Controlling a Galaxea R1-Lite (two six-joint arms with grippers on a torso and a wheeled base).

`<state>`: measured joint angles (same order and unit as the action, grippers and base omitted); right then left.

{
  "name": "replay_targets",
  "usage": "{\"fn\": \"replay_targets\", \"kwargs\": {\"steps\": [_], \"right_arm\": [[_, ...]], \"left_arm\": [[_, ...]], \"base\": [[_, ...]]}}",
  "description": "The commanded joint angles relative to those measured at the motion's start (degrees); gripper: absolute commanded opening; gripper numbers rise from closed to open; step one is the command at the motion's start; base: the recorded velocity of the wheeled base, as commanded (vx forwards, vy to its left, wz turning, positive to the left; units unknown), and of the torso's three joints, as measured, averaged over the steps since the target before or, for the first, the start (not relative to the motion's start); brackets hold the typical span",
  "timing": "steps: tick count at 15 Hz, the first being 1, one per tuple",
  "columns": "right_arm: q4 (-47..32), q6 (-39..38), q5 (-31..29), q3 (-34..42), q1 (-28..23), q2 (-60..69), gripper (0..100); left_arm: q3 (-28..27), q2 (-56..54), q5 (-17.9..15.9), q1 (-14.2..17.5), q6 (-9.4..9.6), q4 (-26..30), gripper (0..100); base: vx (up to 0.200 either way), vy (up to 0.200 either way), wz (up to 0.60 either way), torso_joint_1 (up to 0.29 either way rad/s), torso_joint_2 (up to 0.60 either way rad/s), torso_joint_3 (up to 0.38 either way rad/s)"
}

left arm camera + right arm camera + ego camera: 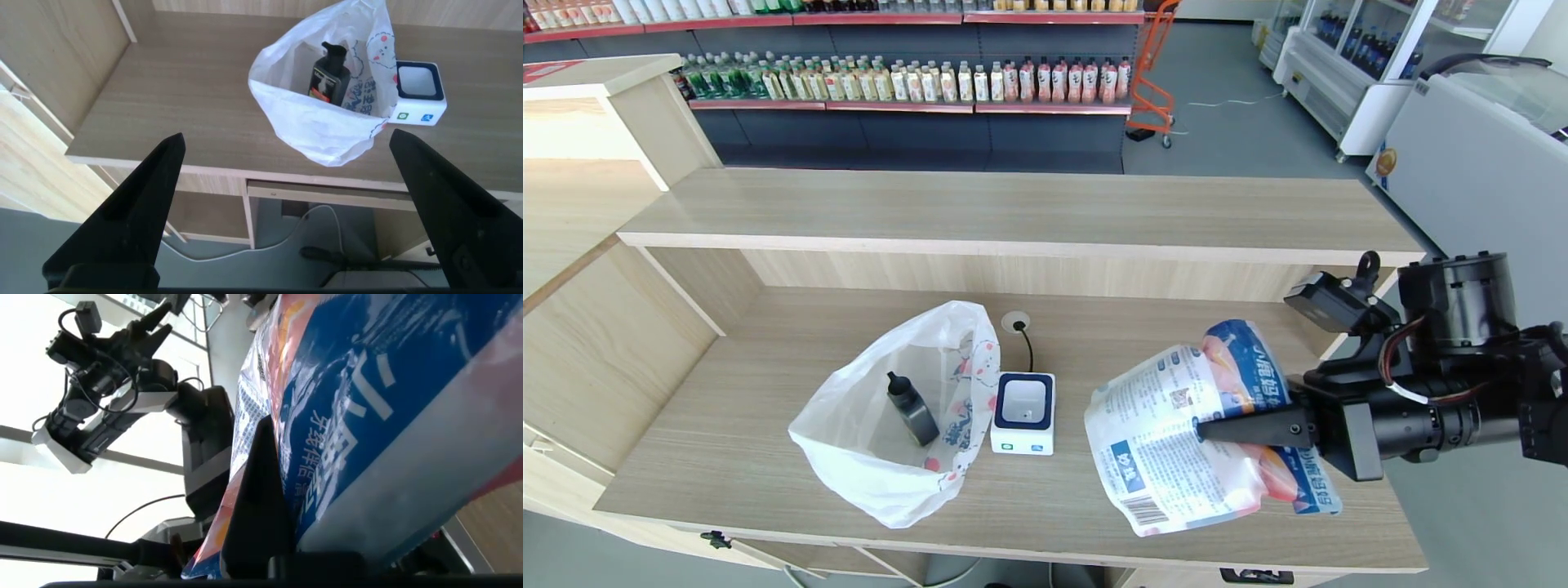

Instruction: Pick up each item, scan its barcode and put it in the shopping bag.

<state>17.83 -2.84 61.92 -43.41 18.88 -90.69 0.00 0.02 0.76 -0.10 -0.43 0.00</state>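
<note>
Right gripper tight on pouch (second finger hidden behind it); left gripper wide open.

On the counter, bottle in shopping bag, scanner just right of it; pouch held up in the air farther right.

The right arm lies roughly level over the right end of the counter, wrist horizontal. The right gripper points along the counter, its fingers clamped on a packet. The left gripper hangs in front of the counter's near edge, fingers spread wide.
</note>
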Motion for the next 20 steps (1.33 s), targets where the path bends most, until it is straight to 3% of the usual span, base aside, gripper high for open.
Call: {"fn": "replay_targets", "kwargs": {"steps": [1,9,11,12,14,17,20], "right_arm": [[0.01,0.03,0.05,-0.45,0.63,-0.72,0],[1.85,0.47,-0.3,0.08,0.72,-0.19,0],[4.14,6.36,-7.6,1.05,-0.95,0.95,0],[5.72,10.57,-14.19,3.86,-2.18,4.29,0],[9.67,13.83,-20.78,10.01,-5.61,9.91,0],[9.85,22.97,-38.45,12.74,-6.67,12.11,0],[9.85,29.56,-41.53,13.97,-7.02,11.94,0]], "left_arm": [[0.0,-0.02,0.04,0.01,-0.01,0.0,100],[0.0,-0.02,0.04,0.01,-0.1,0.0,100],[0.0,-0.02,0.04,0.01,-0.01,0.0,100],[0.0,-0.02,0.04,0.01,-0.1,0.0,100],[0.0,-0.02,0.04,0.01,-0.01,0.0,100],[0.0,-0.02,0.04,0.01,-0.1,0.0,100],[0.0,-0.02,-0.05,0.01,-0.1,0.0,100]], "base": [[0.0,0.0,0.0,0.0,0.0,0.0],[0.0,0.0,0.0,0.0,0.0,0.0],[0.0,0.0,0.0,0.0,0.0,0.0],[0.0,0.0,0.0,0.0,0.0,0.0],[0.0,0.0,0.0,0.0,0.0,0.0],[0.0,0.0,0.0,0.0,0.0,0.0],[0.0,0.0,0.0,0.0,0.0,0.0]]}}
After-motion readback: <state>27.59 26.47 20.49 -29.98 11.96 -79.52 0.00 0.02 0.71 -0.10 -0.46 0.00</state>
